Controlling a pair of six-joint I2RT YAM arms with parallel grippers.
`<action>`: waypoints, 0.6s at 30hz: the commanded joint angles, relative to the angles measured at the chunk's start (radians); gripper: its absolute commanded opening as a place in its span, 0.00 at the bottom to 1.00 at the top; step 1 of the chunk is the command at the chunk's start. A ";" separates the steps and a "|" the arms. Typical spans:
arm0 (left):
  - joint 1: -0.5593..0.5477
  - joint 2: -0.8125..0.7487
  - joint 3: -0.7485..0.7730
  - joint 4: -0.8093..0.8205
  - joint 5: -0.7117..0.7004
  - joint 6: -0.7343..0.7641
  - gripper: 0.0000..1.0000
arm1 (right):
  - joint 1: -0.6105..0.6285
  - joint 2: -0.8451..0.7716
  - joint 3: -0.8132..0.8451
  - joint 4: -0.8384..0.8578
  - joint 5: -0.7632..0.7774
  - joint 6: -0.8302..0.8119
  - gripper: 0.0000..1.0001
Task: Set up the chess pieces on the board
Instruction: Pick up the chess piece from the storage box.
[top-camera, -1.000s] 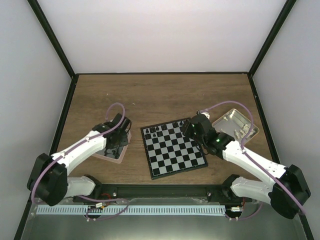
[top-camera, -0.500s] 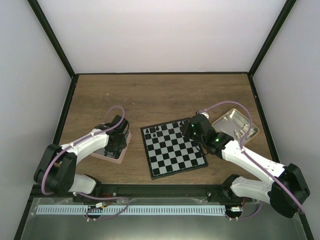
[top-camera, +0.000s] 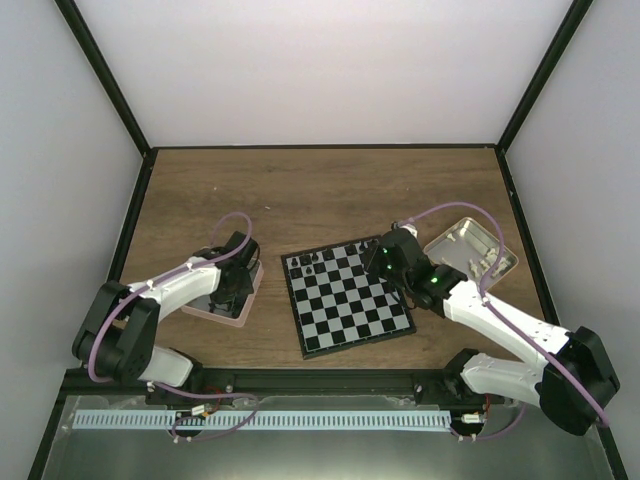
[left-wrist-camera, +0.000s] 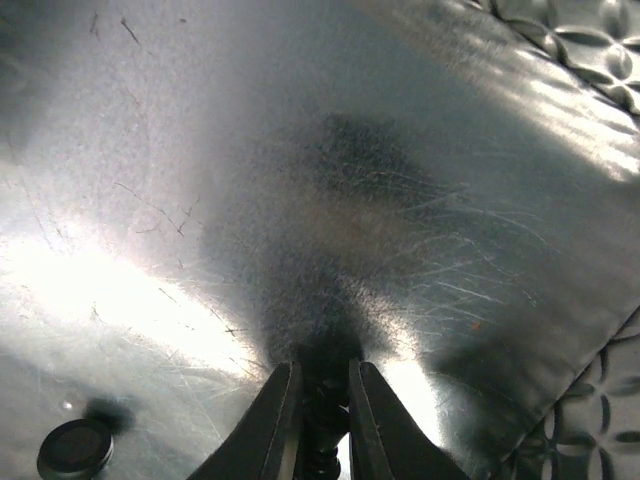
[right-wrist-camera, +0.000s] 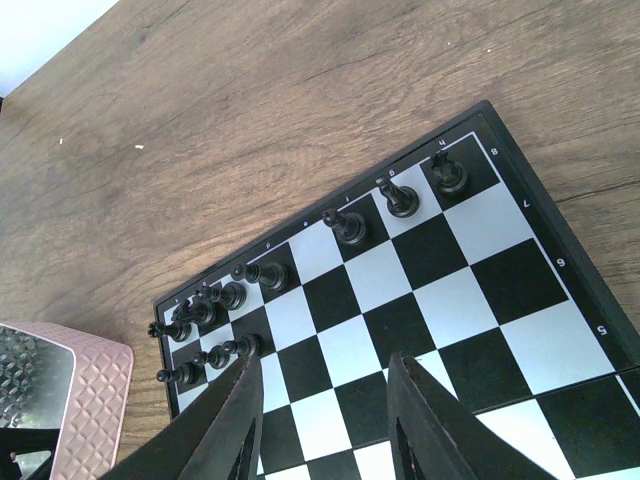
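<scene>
L claw (left-wrist-camera: 324, 375) clamps tiny black piece (left-wrist-camera: 322, 432) in tray (left-wrist-camera: 400, 150), R claw (right-wrist-camera: 325, 368) gapes empty; piece prob. light, slippery, so grip mid-body.

A brown wood-grain tabletop (top-camera: 320, 190) fills the middle of the top view. A plain white back wall panel (top-camera: 320, 70) rises at 12 o'clock. A white left wall panel (top-camera: 50, 150) stands at 9 o'clock and a white right wall panel (top-camera: 590, 150) at 3 o'clock. Thin black frame posts (top-camera: 105, 75) run up the corners at 11 and 1 o'clock. At 6 o'clock a black metal rail (top-camera: 330, 380) edges the table. Nearer still, a white slotted strip (top-camera: 260, 420) lies on a dull grey metal ledge (top-camera: 330, 455). The light is soft and even.
</scene>
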 joint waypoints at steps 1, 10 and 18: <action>0.005 -0.015 0.011 0.013 -0.047 -0.007 0.11 | -0.008 -0.003 0.023 0.008 0.017 0.004 0.36; 0.005 -0.098 0.055 0.007 -0.115 -0.007 0.04 | -0.008 0.000 0.018 0.046 -0.020 -0.024 0.36; 0.005 -0.211 0.107 0.039 -0.053 0.008 0.04 | -0.007 0.032 -0.013 0.261 -0.304 -0.162 0.39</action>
